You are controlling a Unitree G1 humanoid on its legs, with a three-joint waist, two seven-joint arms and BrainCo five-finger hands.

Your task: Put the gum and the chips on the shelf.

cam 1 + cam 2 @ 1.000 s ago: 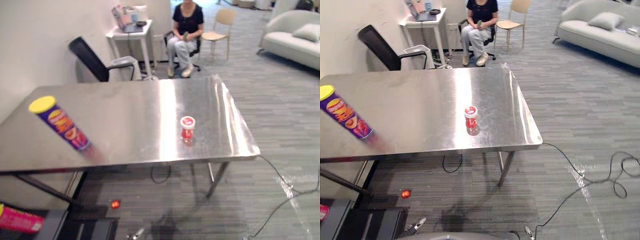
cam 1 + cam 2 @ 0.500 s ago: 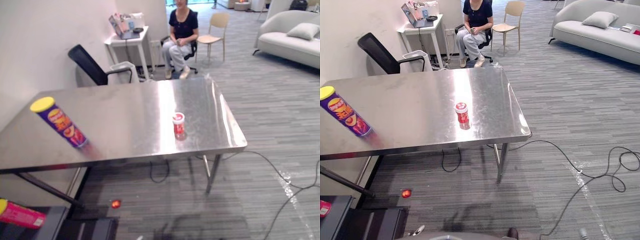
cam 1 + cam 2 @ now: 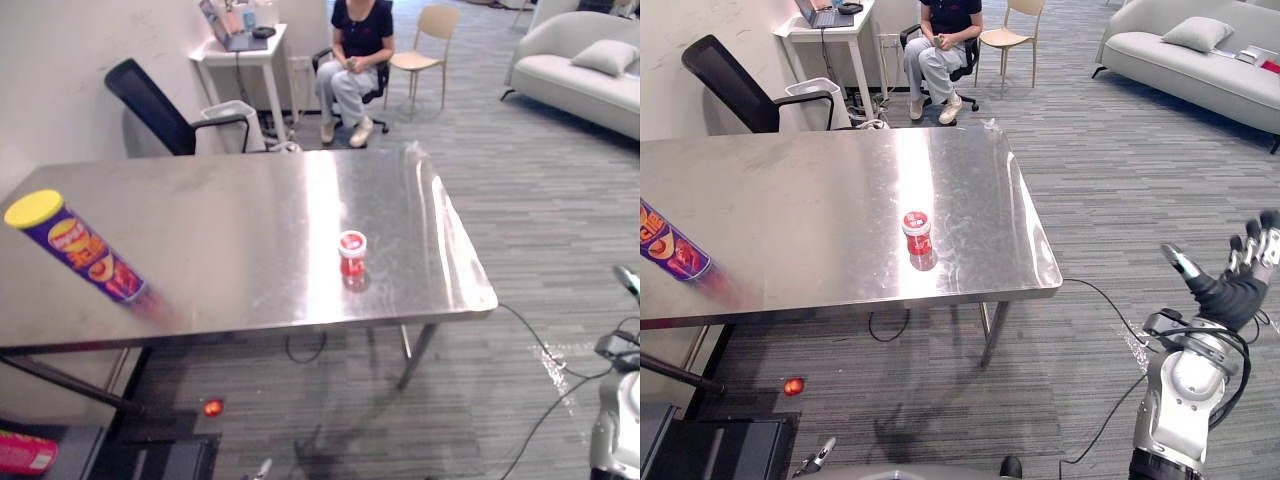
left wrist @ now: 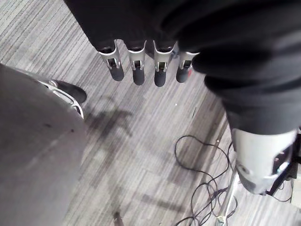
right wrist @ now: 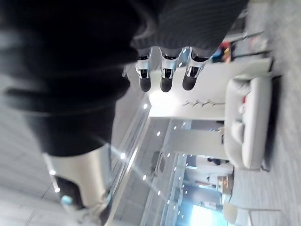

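Note:
A purple chips can (image 3: 78, 247) with a yellow lid stands near the left end of the steel table (image 3: 230, 210). The gum (image 3: 351, 254), a small red tub with a white lid, stands right of the table's middle, near the front edge. My right hand (image 3: 1232, 285) is raised over the carpet well to the right of the table, open, fingers spread, holding nothing. The left hand (image 4: 138, 66) hangs over the floor with straight fingers (image 4: 160, 70) and is empty.
A dark low unit (image 3: 150, 460) with a pink pack (image 3: 25, 452) on it sits at the lower left beside the table. Behind the table are a black office chair (image 3: 150, 100), a white side table (image 3: 235, 45), a seated person (image 3: 352, 50) and a sofa (image 3: 590, 70).
The camera has shifted, so the whole scene sits differently. My right hand has come up into view at the right. The can and the gum have kept their places on the table.

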